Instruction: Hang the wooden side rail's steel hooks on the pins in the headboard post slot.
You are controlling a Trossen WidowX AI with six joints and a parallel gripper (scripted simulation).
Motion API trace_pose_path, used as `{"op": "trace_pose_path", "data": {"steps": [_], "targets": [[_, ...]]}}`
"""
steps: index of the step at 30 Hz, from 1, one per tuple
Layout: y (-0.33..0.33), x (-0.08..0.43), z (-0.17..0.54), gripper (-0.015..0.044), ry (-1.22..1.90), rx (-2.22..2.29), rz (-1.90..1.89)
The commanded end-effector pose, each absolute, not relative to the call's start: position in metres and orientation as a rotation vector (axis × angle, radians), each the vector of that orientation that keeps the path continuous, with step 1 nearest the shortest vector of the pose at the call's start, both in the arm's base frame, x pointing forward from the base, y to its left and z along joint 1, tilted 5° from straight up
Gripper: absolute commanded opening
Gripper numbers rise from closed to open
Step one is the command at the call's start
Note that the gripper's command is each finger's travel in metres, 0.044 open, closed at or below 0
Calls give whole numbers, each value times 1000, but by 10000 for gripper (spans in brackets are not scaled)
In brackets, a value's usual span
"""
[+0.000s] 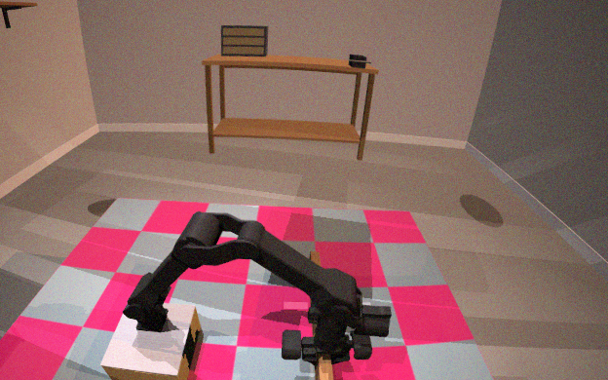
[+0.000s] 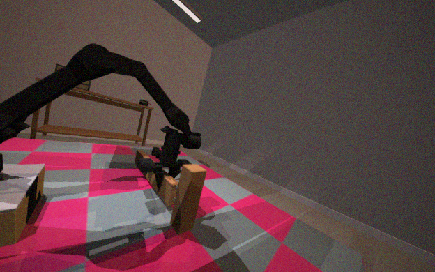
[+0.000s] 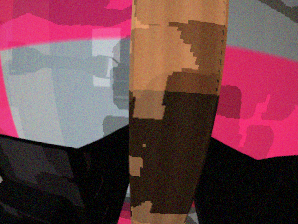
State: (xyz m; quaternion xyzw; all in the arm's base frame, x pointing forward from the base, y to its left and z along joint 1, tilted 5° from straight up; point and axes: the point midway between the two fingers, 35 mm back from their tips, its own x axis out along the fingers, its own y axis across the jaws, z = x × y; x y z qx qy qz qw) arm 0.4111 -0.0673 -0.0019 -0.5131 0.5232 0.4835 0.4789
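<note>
The wooden rail [image 1: 323, 368] [image 2: 170, 192] [image 3: 172, 55] runs away from the camera in the top and exterior views. My gripper [image 1: 324, 355] [image 2: 163, 174] [image 3: 161, 128] is shut on the rail, one finger on each side, between its far end and its near end. The wooden post [image 2: 188, 199] stands upright in the exterior view. The rail's near end is close beside the post, with a narrow gap visible between them. The hooks, the pins and the slot cannot be made out. Whether the rail's far end touches the table is not clear.
A white-topped box [image 1: 153, 348] [image 2: 21, 185] stands under the arm's base, left of the rail. The checkered table top [image 1: 419, 312] [image 2: 118, 209] lies under everything. A wooden workbench [image 1: 292, 62] [image 2: 101, 98] stands by the back wall.
</note>
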Motion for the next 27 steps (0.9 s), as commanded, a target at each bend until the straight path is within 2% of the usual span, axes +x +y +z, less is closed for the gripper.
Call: {"op": "trace_pose_path", "data": {"steps": [1, 27], "targets": [[-69, 416, 2, 0, 1268, -1261, 1166], [-71, 418, 3, 0, 1268, -1261, 1166]]}}
